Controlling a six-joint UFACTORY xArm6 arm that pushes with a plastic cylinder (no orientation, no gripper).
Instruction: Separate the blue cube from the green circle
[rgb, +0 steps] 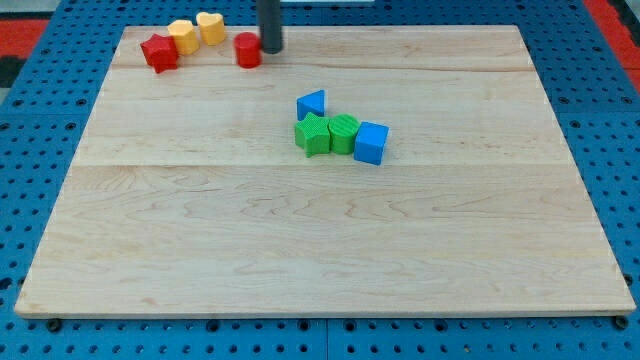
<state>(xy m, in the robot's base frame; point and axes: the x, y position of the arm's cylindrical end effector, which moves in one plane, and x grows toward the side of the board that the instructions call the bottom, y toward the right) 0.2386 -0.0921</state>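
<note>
Tip (271, 50) parked at the view's top — touching the red cylinder (248, 50).
Blue cube (371, 143) touches the green circle (343, 133) (bare rod, nothing to open or shut) — I'm well apart.

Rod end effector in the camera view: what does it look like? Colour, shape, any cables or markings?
Only the lower stretch shows, cut off by the view's top edge. It is a straight, round, dark grey to black rod of even thickness, with a faint sheen down one side. My tip ends blunt, not pointed. No cables, labels, markings or sleeve are visible on the part in frame. The arm itself is out of view.
</note>
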